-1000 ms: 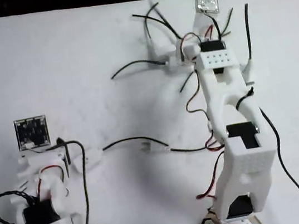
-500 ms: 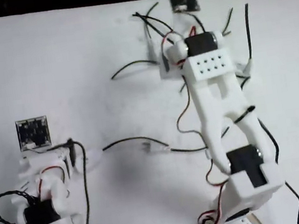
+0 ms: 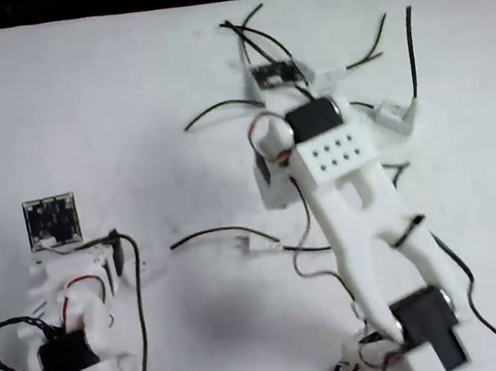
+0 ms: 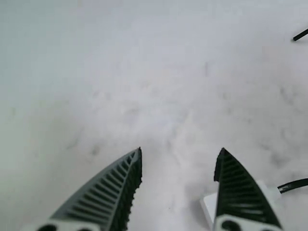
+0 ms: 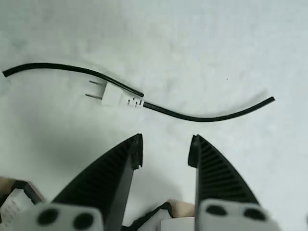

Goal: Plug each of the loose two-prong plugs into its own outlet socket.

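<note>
Stretched from near right toward the far middle of the counter (image 3: 76,99); folded low at near left.
Two arms counted, with the right gripper (image 5: 163,144) apart, just short of one two-prong plug (image 5: 115,97) lying flat on its black cord (image 5: 207,118). With the left gripper (image 4: 179,156) likewise apart, low over the counter, one white block (image 4: 209,204) just beside a finger. One white connector (image 3: 255,245) mid-counter.

Robotics lab bench: white table (image 3: 76,99), printed arm (image 3: 366,224), loose wires (image 3: 218,108).
</note>
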`<state>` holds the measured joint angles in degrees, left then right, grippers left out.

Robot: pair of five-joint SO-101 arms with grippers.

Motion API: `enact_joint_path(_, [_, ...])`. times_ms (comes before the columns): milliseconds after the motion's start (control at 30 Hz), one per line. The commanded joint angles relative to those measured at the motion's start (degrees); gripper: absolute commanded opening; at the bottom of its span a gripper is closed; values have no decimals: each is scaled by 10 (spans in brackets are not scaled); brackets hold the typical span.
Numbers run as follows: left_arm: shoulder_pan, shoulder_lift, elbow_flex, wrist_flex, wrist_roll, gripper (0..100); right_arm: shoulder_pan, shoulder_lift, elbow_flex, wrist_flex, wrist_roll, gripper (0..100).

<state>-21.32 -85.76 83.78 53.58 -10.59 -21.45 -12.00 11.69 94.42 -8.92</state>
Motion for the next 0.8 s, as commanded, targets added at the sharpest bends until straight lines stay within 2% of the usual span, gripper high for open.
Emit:
enact_joint_path(0, [-11, -7, -5, -11, 4, 249, 15, -81, 105, -37, -1, 179])
enact_joint_path(333, [-11, -7, -5, -11, 4, 249, 79, -151, 348, -197, -1, 207])
enact_joint_path(600, [-11, -7, -5, -11, 4, 249, 113, -150, 426, -322, -1, 206])
enact_joint_path(767, [-11, -7, -5, -11, 4, 249, 143, -145, 433, -363, -5, 205])
